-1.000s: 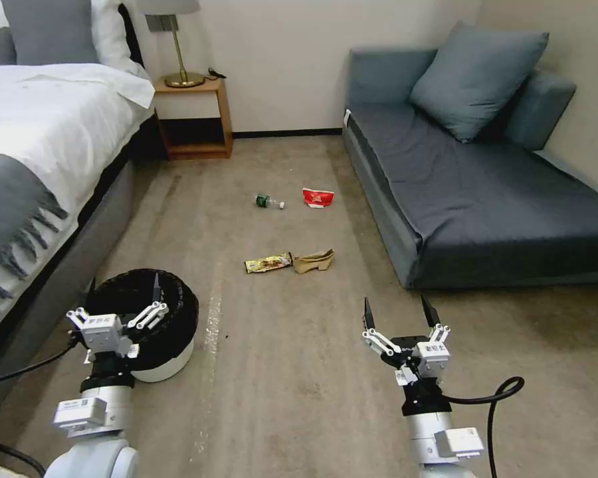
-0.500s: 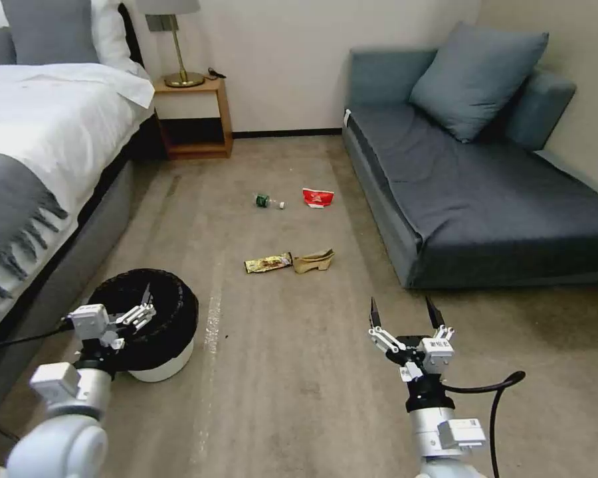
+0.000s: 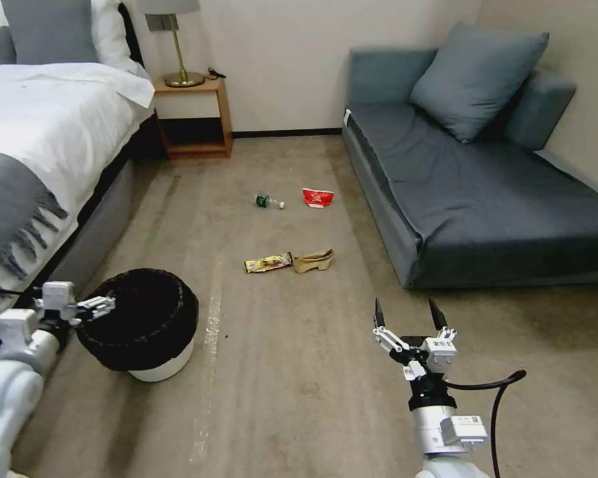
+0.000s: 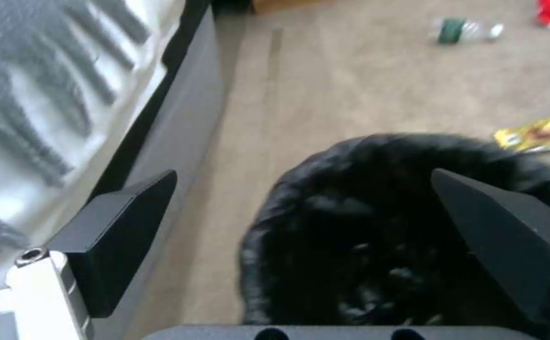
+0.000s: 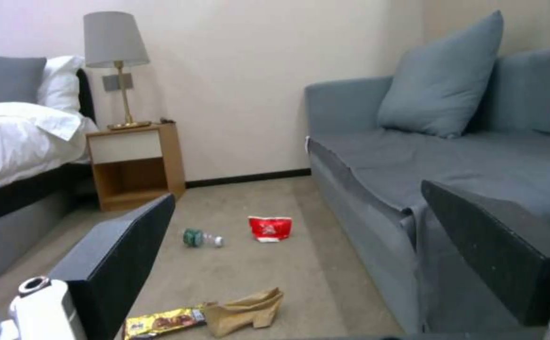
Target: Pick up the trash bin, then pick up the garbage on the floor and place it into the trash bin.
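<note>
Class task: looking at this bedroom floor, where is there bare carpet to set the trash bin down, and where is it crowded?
Bare carpet lies between the trash bin and the right end effector, and between the bed and the litter. Crowded: mid-floor, where the gold wrapper touches the brown paper, with the bottle and red packet beyond. The left end effector, open, hovers at the bin's rim.

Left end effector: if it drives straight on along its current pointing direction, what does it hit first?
Most likely the trash bin. The left end effector sits open beside the bin's bed-side rim, pointing across it; in the wrist view the black bag fills the gap ahead. Whether it meets the rim or passes just over it is unclear.
</note>
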Controlling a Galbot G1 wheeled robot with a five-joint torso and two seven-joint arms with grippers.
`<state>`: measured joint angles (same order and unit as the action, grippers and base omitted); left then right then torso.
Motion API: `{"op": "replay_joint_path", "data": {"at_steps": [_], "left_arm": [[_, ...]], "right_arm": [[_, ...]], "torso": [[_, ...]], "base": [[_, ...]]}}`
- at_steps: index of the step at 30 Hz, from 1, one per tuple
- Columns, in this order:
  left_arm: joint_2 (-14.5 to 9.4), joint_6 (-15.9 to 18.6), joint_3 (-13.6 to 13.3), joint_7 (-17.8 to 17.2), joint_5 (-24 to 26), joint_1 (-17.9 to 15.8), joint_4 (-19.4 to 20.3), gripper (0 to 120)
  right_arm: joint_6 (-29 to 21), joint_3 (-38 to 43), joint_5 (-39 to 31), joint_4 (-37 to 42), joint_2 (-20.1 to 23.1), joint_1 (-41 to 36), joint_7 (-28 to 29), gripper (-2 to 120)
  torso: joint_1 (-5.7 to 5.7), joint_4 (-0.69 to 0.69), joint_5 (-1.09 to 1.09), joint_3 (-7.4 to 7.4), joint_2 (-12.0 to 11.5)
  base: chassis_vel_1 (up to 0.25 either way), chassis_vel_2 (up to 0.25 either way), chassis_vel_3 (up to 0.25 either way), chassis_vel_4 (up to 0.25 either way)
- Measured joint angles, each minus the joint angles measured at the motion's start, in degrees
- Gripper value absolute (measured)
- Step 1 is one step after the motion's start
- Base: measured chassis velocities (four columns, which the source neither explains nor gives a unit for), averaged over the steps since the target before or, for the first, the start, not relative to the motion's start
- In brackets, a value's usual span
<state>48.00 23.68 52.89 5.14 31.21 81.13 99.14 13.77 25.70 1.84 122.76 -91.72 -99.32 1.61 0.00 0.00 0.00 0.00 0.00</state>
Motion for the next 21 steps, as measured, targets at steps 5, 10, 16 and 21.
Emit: {"op": "replay_joint_path", "data": {"at_steps": [5,10,16,21], "left_arm": [[-2.2,1.4,-1.2,2.6,0.2,-2.9,-6.2,100],[-4.3,2.2,-2.9,7.8,-0.2,-5.7,-11.7,100],[-7.0,2.2,-4.5,12.5,-1.4,-9.1,-17.9,100],[-7.1,2.5,-5.1,14.2,-0.7,-12.6,-22.5,100]], "right_arm": [[0.0,0.2,-0.3,0.0,0.1,0.0,0.0,100],[0.1,0.6,-0.7,0.0,0.2,-0.2,0.0,100],[0.1,1.0,-1.1,0.2,0.4,-0.4,0.1,100],[0.1,1.1,-1.1,0.3,0.4,-0.6,0.1,100]], "torso": [[0.0,0.0,-0.01,0.0,0.0],[0.0,0.0,-0.01,0.0,0.0],[0.0,0.0,-0.01,0.0,0.0],[0.0,0.01,0.0,0.0,0.0]], "base": [[0.0,0.0,0.0,0.0],[0.0,0.0,0.0,0.0],[0.0,0.0,0.0,0.0],[0.0,0.0,0.0,0.0]]}}
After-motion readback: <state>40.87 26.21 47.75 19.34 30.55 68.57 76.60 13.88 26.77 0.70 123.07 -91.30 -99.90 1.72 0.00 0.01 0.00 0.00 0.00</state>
